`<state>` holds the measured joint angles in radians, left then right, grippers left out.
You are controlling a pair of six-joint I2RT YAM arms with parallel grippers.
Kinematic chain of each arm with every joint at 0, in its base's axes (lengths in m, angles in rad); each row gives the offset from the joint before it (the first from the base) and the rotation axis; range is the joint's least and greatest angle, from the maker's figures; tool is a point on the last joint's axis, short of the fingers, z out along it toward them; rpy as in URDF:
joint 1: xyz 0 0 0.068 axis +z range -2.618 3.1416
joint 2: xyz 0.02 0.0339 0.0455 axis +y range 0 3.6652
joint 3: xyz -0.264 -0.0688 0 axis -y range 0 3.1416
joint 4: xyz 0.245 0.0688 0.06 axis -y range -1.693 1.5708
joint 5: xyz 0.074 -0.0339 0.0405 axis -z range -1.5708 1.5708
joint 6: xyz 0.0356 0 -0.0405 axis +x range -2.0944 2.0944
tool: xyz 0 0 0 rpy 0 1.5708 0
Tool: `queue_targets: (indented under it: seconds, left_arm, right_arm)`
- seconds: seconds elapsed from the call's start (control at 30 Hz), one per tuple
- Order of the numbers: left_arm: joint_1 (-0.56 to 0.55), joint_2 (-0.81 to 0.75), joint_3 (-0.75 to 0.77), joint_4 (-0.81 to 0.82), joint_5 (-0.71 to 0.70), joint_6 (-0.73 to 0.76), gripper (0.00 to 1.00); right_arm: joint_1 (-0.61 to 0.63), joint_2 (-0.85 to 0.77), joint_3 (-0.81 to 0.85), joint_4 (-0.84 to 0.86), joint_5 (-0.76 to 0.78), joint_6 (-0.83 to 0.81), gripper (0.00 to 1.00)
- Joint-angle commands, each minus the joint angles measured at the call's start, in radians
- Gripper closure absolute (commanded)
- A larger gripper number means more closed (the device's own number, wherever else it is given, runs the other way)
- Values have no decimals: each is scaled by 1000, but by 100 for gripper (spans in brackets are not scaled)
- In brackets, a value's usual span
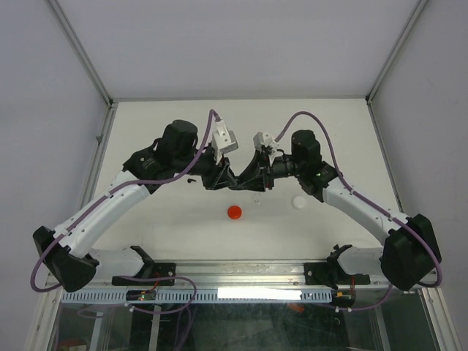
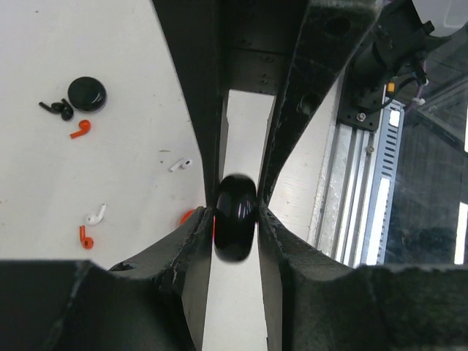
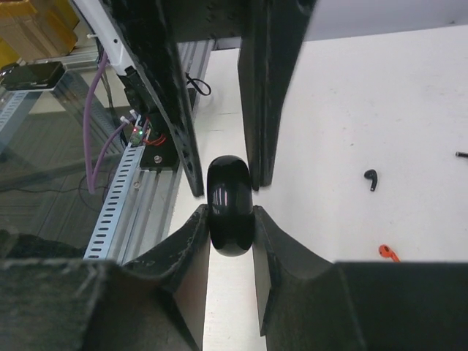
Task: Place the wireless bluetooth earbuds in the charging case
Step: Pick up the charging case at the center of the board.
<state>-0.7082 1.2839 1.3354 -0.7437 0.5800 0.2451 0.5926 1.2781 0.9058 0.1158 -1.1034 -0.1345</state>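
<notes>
**Both arms on one case.** Over the middle of the table (image 1: 333, 131), the left gripper (image 2: 235, 232) and the right gripper (image 3: 231, 224) meet tip to tip. Each has its jaws drawn narrow onto the same black case (image 2: 235, 218), which is held edge-on between the four fingers, clear of the surface. No open lid shows in either wrist view.

The earbuds (image 2: 58, 109) lie loose on the table off to one side. Two black ones sit just beside a black puck (image 2: 87, 93), with a red bud (image 2: 82, 130) near them and a white bud (image 2: 96, 215) further along. A red puck (image 1: 234, 212) and a white puck (image 1: 298, 201) rest nearer the bases.

The case looks hard, glossy and rounded, so it is likely to twist or slip under a light pinch; pressing on its flat faces seems safest. The buds look tiny, light and slick, and are probably best taken across the stem, since a clumsy touch could flick them away.
</notes>
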Motion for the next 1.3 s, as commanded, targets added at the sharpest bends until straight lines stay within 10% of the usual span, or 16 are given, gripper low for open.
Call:
queue_targets:
  seconds: [0.0, 0.47, 1.27]
  left_arm:
    - [2, -155, -101, 244, -73, -98, 64]
    - [3, -317, -453, 689, -113, -354, 53]
    - [90, -270, -570, 959, 116, -550, 59]
  right_arm:
    - [-22, -64, -69, 180, 58, 147, 100]
    - [-30, -112, -246, 600, 150, 434, 100]
    - [-30, -53, -292, 878, 119, 634, 100]
